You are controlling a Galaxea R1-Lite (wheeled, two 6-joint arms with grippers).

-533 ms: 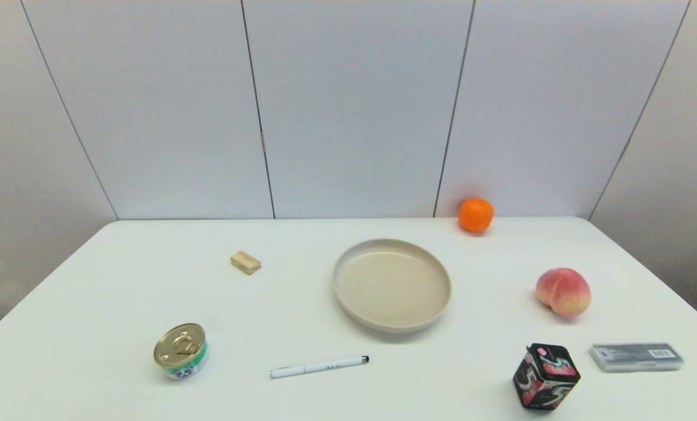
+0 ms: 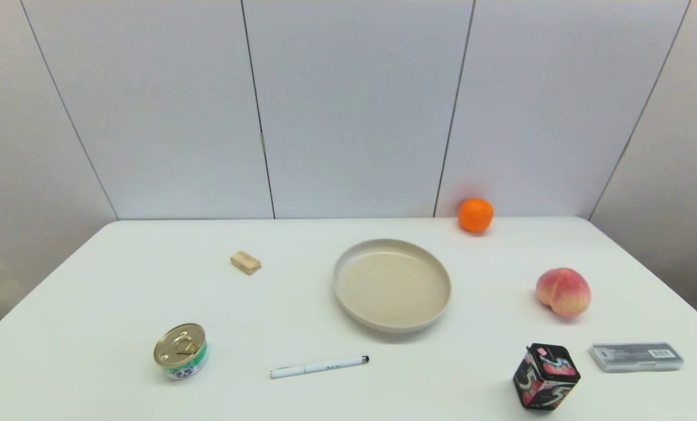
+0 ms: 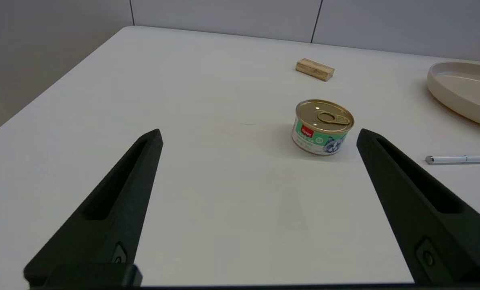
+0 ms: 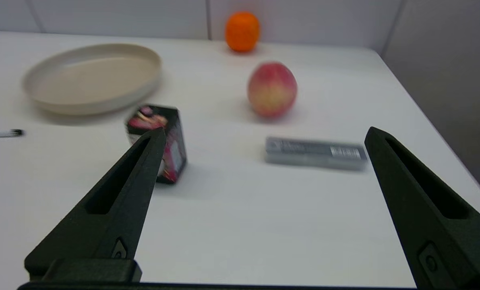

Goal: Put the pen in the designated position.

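The slim white pen (image 2: 319, 367) lies flat near the table's front, black tip pointing right, just in front of the beige plate (image 2: 392, 248). Part of the pen (image 3: 461, 159) shows in the left wrist view, and its black tip end (image 4: 3, 133) in the right wrist view. Neither gripper appears in the head view. My left gripper (image 3: 260, 139) is open near the front left of the table, with the can beyond it. My right gripper (image 4: 266, 137) is open near the front right, holding nothing. The designated patch of tabletop carries no visible mark.
A gold-topped can (image 2: 180, 352) sits left of the pen and a small wooden block (image 2: 245, 262) farther back. On the right are an orange (image 2: 475, 214), a peach (image 2: 563, 292), a patterned black box (image 2: 545, 375) and a flat grey case (image 2: 636, 356).
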